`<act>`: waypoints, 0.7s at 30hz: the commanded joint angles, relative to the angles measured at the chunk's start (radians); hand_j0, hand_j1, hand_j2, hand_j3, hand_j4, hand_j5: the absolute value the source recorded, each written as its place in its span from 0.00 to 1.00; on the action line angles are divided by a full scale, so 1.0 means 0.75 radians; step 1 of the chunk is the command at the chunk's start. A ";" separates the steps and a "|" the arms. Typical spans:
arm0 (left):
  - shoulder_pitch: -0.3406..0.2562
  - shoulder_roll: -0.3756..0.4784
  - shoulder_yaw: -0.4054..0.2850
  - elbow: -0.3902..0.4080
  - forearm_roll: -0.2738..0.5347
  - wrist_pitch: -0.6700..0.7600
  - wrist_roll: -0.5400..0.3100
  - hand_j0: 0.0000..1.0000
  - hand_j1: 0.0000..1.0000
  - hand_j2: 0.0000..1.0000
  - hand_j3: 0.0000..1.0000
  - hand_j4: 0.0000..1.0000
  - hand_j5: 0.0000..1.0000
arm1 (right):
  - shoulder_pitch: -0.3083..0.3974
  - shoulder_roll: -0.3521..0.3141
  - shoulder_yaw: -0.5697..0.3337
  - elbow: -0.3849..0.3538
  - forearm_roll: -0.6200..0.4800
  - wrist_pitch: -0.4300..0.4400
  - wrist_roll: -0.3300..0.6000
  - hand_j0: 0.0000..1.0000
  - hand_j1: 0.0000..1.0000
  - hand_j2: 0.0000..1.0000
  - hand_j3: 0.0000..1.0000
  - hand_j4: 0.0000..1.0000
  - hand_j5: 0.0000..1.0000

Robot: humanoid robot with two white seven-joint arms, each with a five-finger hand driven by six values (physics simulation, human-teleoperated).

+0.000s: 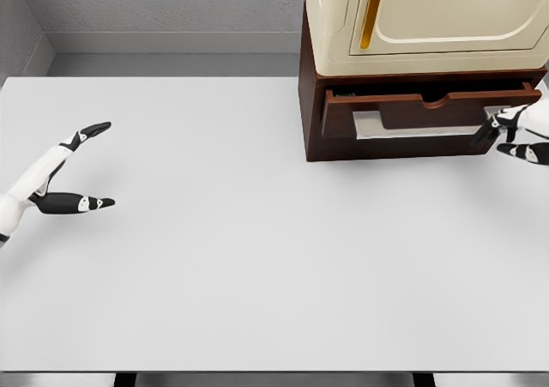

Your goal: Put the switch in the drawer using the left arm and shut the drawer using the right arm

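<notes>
The right robot hand [513, 136], fingers apart, touches the nearly shut drawer [429, 112] at 2 o'clock to push; the left robot hand [73, 168] rests spread at 9 o'clock, empty.

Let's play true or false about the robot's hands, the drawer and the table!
1. The drawer is shut tight. False: it sticks out a little.
2. The left hand holds nothing. True.
3. The right hand is by the drawer's right end. True.
4. A switch lies on the table. False: no switch shows there.
5. The cabinet stands at the table's near left corner. False: it stands at the far right.
</notes>
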 commanded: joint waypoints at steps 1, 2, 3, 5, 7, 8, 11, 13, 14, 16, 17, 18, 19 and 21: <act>0.000 0.000 0.000 -0.004 0.011 0.003 0.000 1.00 1.00 1.00 1.00 1.00 1.00 | -0.004 0.010 0.051 0.008 0.013 -0.007 0.003 0.56 0.56 0.56 0.56 0.56 0.56; 0.000 0.000 0.000 -0.004 0.011 0.003 0.000 1.00 1.00 1.00 1.00 1.00 1.00 | -0.008 0.012 0.053 0.012 0.019 -0.007 0.003 0.56 0.56 0.56 0.56 0.56 0.56; 0.000 0.000 0.000 -0.006 0.011 0.003 0.000 1.00 1.00 1.00 1.00 1.00 1.00 | -0.016 0.014 0.053 0.014 0.027 -0.007 0.003 0.56 0.56 0.56 0.56 0.56 0.56; 0.000 0.000 0.000 -0.006 0.011 0.003 0.000 1.00 1.00 1.00 1.00 1.00 1.00 | -0.020 0.021 0.053 0.016 0.027 -0.007 0.003 0.57 0.57 0.57 0.57 0.57 0.57; 0.000 0.000 0.000 -0.006 0.011 0.003 0.000 1.00 1.00 1.00 1.00 1.00 1.00 | -0.020 0.023 0.061 0.016 0.029 -0.007 0.003 0.58 0.58 0.58 0.58 0.58 0.58; 0.000 0.000 0.000 -0.006 0.011 0.003 0.000 1.00 1.00 1.00 1.00 1.00 1.00 | -0.023 0.023 0.075 0.018 0.029 -0.007 0.003 0.58 0.58 0.58 0.58 0.58 0.58; 0.000 0.000 0.000 -0.008 0.011 0.003 0.000 1.00 1.00 1.00 1.00 1.00 1.00 | -0.023 0.027 0.079 0.033 0.031 -0.007 0.003 0.58 0.58 0.58 0.58 0.58 0.58; 0.000 0.000 0.000 -0.008 0.011 0.003 0.000 1.00 1.00 1.00 1.00 1.00 1.00 | -0.027 0.029 0.079 0.035 0.033 -0.007 0.003 0.58 0.58 0.58 0.58 0.58 0.58; 0.000 -0.002 0.000 -0.008 0.011 0.003 0.000 1.00 1.00 1.00 1.00 1.00 1.00 | -0.029 0.029 0.079 0.035 0.037 -0.007 0.003 0.59 0.59 0.59 0.59 0.59 0.59; 0.006 -0.002 0.000 -0.008 0.011 0.003 0.000 1.00 1.00 1.00 1.00 1.00 1.00 | -0.037 0.053 0.079 0.055 0.088 -0.007 0.003 0.60 0.60 0.60 0.60 0.60 0.60; 0.006 0.000 0.000 -0.008 0.013 0.003 0.000 1.00 1.00 1.00 1.00 1.00 1.00 | -0.045 0.053 0.079 0.057 0.088 -0.007 0.003 0.60 0.60 0.60 0.60 0.60 0.60; 0.006 0.000 0.000 -0.008 0.011 0.003 0.000 1.00 1.00 1.00 1.00 1.00 1.00 | -0.045 0.053 0.079 0.063 0.090 -0.007 0.003 0.60 0.60 0.60 0.60 0.60 0.60; 0.006 0.000 0.000 -0.008 0.011 0.003 0.000 1.00 1.00 1.00 1.00 1.00 1.00 | -0.045 0.053 0.079 0.063 0.090 -0.007 0.003 0.60 0.60 0.60 0.60 0.60 0.60; 0.006 0.000 0.000 -0.008 0.011 0.003 0.000 1.00 1.00 1.00 1.00 1.00 1.00 | -0.045 0.053 0.079 0.065 0.092 -0.007 0.003 0.60 0.60 0.60 0.60 0.60 0.60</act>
